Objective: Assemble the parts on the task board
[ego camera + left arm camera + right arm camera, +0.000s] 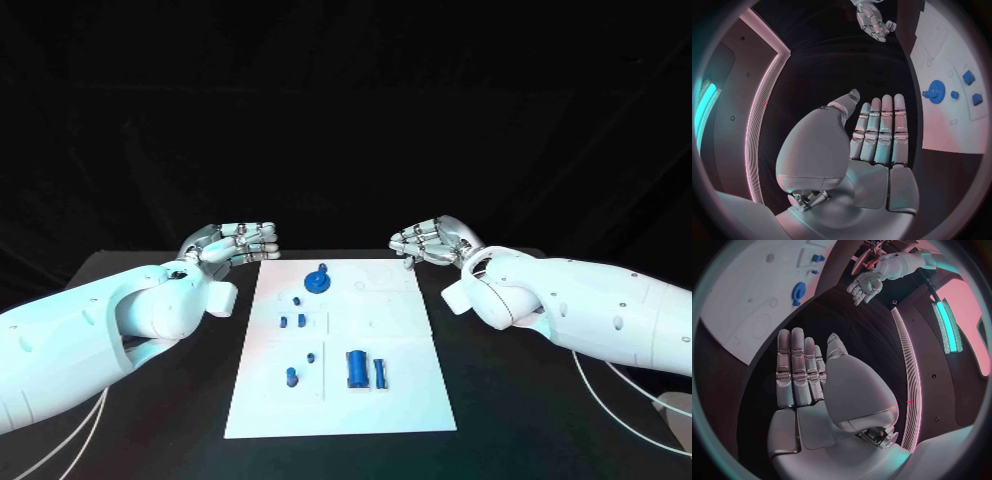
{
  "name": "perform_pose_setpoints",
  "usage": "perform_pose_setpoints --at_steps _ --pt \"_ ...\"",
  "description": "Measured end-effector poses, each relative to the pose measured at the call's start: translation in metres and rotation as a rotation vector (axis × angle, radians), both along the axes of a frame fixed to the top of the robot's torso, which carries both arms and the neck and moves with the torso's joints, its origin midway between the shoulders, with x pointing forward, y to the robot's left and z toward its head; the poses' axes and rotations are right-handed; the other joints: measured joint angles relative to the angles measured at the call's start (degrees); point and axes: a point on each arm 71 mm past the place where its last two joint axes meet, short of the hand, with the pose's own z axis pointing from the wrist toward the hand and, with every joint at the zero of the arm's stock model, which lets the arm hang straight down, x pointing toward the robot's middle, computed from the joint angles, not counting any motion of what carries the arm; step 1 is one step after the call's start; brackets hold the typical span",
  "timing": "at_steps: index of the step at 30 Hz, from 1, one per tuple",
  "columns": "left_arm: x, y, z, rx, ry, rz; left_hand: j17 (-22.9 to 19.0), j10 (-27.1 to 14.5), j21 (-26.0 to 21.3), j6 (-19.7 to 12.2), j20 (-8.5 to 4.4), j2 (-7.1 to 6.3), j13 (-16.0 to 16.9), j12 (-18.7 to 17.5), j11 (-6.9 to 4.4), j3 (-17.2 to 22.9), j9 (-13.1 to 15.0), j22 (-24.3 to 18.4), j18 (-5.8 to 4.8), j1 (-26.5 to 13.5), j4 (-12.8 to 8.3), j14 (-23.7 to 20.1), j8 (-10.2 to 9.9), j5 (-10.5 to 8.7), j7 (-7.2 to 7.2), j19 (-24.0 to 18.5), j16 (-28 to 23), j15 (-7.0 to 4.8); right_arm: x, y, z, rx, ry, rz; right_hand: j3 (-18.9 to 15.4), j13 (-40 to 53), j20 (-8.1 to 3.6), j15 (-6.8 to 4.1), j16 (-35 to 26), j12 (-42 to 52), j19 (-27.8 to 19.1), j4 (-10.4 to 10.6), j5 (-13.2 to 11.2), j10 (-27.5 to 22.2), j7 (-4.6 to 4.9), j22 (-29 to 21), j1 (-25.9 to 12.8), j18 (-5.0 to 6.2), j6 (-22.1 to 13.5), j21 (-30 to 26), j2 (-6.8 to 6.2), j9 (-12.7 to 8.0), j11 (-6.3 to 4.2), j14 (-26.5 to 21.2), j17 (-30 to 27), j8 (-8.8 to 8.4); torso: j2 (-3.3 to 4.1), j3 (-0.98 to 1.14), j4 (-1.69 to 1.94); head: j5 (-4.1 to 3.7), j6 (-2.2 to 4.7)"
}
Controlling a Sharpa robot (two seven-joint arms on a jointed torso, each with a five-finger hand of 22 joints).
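The head camera looked down from above onto the task board [342, 350], taking in both arms from a middling distance. Each wrist camera sat close behind its own hand, facing along the fingers; both shared the board's far end with its blue gear [936, 92].

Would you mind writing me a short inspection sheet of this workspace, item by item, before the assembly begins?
Surface: black table, with the white task board in its middle.
Job's things: blue gear at the board's far end; small blue parts mid-board; blue cylinder and slimmer blue pin side by side nearer the robot. All lie loose on the board.
Clutter: nothing seen.
Hands: left hand and right hand hang beside the board's far corners, fingers apart, holding nothing.
Cables: pale cables run under the right arm; more under the left.
Surroundings: dark backdrop behind the table.
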Motion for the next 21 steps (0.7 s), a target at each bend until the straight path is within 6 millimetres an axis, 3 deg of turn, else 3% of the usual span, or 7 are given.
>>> perform_pose_setpoints --at_steps 1,5,11,16,17,18,21 --pt "0.003 0.0 -0.002 -0.007 -0.002 0.012 -1.19 -1.03 -2.3 -0.99 1.04 0.0 -0.53 -1.07 0.97 -0.86 -0.08 -1.42 -0.04 0.0 0.1 -1.35 -0.16 0.0 -0.44 -1.08 -2.3 0.86 0.004 0.002 -0.001 0.021 -0.004 -0.002 0.5 -3.16 0.51 0.3 -2.83 -1.95 -0.51 -0.07 -0.39 0.51 0.28 -2.2 0.7 0.0 0.27 -1.86 0.13 -0.87 0.47 -0.3 -1.86 -0.55 -0.23 -0.01 -0.06 0.22 0.41" --pt "0.012 -0.004 -0.008 -0.028 -0.015 0.058 -4.92 -7.64 -8.33 -4.47 2.61 -0.3 -1.0 -2.24 2.98 -6.52 -0.1 -5.23 -0.95 -1.5 1.29 -5.53 -0.32 0.0 -1.53 -4.09 -8.42 3.13 0.018 0.01 -0.003 0.098 -0.017 -0.009 1.75 -12.34 2.8 2.57 -12.16 -7.59 -2.8 -0.74 -1.61 1.38 1.06 -9.51 1.53 0.0 -0.23 -7.97 0.17 -4.16 1.39 -3.51 -8.02 -1.16 -1.07 0.08 -0.32 1.14 1.74" --pt "0.015 -0.01 -0.018 -0.045 -0.026 0.106 -8.57 -10.12 -12.92 -5.63 2.92 2.2 -0.98 -2.29 2.95 -13.03 -0.08 -8.67 -0.95 0.55 2.07 -5.32 -0.33 0.0 -2.24 -2.65 -12.74 3.56 0.029 0.012 -0.012 0.167 -0.015 -0.025 3.64 -22.38 5.56 4.32 -20.22 -13.07 -7.4 -2.62 -2.13 2.77 1.37 -21.52 0.95 0.0 -0.54 -10.46 0.59 -9.43 2.92 -4.03 -16.46 -1.16 -2.16 0.32 -0.52 2.09 2.66" --pt "0.013 -0.008 -0.019 -0.042 -0.023 0.108 -11.17 -18.34 -14.37 -13.76 0.38 4.8 -2.6 -4.02 1.26 -14.51 -1.75 -11.24 -1.84 -11.42 0.79 -12.7 -1.97 -1.42 -3.2 -9.01 -15.01 2.18 0.027 0.013 -0.011 0.174 -0.013 -0.025 5.71 -25.09 3.52 3.32 -23.06 -15.74 -15.25 -4.7 -3.81 -5.86 -0.19 -27.95 -12.88 -0.03 -8.82 -12.41 -1.39 -11.83 1.54 -12.73 -19.16 -2.94 -2.22 0.37 -0.59 2.24 2.69" --pt "0.012 -0.008 -0.019 -0.042 -0.021 0.108 -11.77 -20.73 -14.75 -16.09 -0.38 5.47 -2.98 -4.44 0.69 -14.93 -2.13 -11.75 -1.99 -14.93 0.01 -14.93 -2.35 -1.79 -3.57 -10.99 -15.42 1.69 0.026 0.014 -0.011 0.179 -0.013 -0.024 6.18 -25.54 2.88 2.98 -23.5 -16.18 -17.47 -5.17 -4.26 -8.55 -0.71 -29.38 -16.7 -0.97 -11.27 -12.74 -1.79 -12.36 1.12 -15.4 -19.66 -3.29 -2.26 0.42 -0.62 2.38 2.69" --pt "0.01 -0.008 -0.02 -0.041 -0.018 0.107 -12.13 -22.39 -14.99 -17.71 -0.92 5.89 -3.2 -4.65 0.33 -15.14 -2.37 -12.08 -2.75 -17.38 -0.59 -16.49 -2.57 -1.8 -3.81 -12.36 -15.77 1.36 0.024 0.016 -0.011 0.185 -0.01 -0.022 6.49 -25.86 2.41 2.73 -23.79 -16.47 -18.98 -5.48 -4.58 -10.43 -1.06 -30.39 -19.37 -1.33 -12.97 -12.98 -2.02 -12.68 0.81 -17.25 -20.0 -3.52 -2.37 0.49 -0.72 2.68 2.78" --pt "0.002 -0.013 -0.025 -0.042 -0.007 0.1 -12.81 -26.08 -15.58 -21.36 -2.09 6.66 -3.62 -4.84 -0.48 -15.73 -2.81 -12.65 -2.72 -22.81 -1.72 -19.98 -2.88 -2.22 -4.4 -15.42 -16.24 0.62 0.015 0.023 -0.015 0.21 0.002 -0.018 7.11 -26.56 1.41 2.15 -24.12 -16.83 -22.4 -6.1 -5.32 -14.6 -1.84 -32.61 -25.32 -1.34 -16.75 -13.2 -2.48 -13.46 0.2 -21.39 -20.77 -3.83 -2.77 0.77 -1.02 3.48 3.05"
